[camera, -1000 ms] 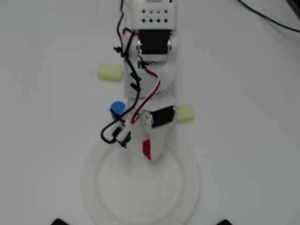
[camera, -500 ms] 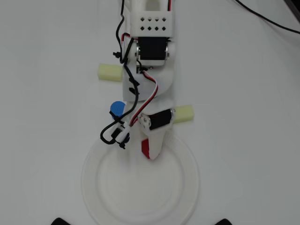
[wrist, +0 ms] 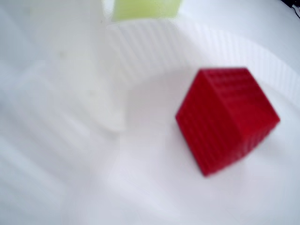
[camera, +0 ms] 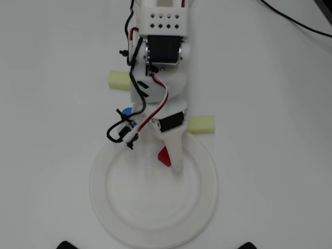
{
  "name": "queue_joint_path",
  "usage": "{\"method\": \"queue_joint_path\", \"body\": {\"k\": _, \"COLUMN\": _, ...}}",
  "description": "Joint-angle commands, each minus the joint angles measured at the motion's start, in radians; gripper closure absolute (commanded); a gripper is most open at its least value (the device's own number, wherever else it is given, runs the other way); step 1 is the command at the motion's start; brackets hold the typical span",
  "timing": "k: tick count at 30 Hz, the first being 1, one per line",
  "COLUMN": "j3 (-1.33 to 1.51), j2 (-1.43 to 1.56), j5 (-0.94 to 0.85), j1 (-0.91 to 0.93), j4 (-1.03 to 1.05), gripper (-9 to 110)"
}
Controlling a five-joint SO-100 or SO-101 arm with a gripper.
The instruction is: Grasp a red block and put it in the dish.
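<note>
The red block [camera: 164, 155] lies inside the dish [camera: 104, 207], near its upper rim. In the overhead view my gripper [camera: 171, 162] hangs right over the block and hides most of it. The wrist view shows the red block [wrist: 227, 117] resting on the white dish [wrist: 154, 42], slightly tilted. One white finger [wrist: 96, 79] stands to its left with a gap between them. The gripper is open and holds nothing.
Two pale yellow foam blocks lie on the white table, one [camera: 118, 79] left of the arm and one [camera: 201, 124] just above the dish rim. A blue cylinder [camera: 127, 112] sits mostly hidden behind the arm's cables. A black cable [camera: 295, 18] crosses the top right corner.
The arm has drawn back toward the top of the picture. The red block, held between the fingers before, now lies free in the dish with the gripper open.
</note>
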Motion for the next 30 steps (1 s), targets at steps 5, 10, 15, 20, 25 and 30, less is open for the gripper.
{"method": "queue_joint_path", "body": {"k": 5, "j3": -0.025, "j2": 0.566, "j5": 0.028, "j1": 0.002, "j4": 0.169, "gripper": 63}}
{"method": "queue_joint_path", "body": {"k": 10, "j3": -0.037, "j2": 0.650, "j5": 0.041, "j1": -0.017, "j4": 0.212, "gripper": 62}}
{"method": "queue_joint_path", "body": {"k": 15, "j3": -0.092, "j2": 0.732, "j5": 0.072, "j1": -0.031, "j4": 0.296, "gripper": 62}}
{"method": "queue_joint_path", "body": {"k": 20, "j3": 0.057, "j2": 0.946, "j5": 0.107, "j1": -0.023, "j4": 0.348, "gripper": 61}}
{"method": "queue_joint_path", "body": {"k": 25, "j3": 0.457, "j2": 1.305, "j5": 0.129, "j1": -0.006, "j4": 0.342, "gripper": 61}}
{"method": "queue_joint_path", "body": {"k": 30, "j3": 0.916, "j2": 1.775, "j5": 0.118, "j1": 0.032, "j4": 0.345, "gripper": 64}}
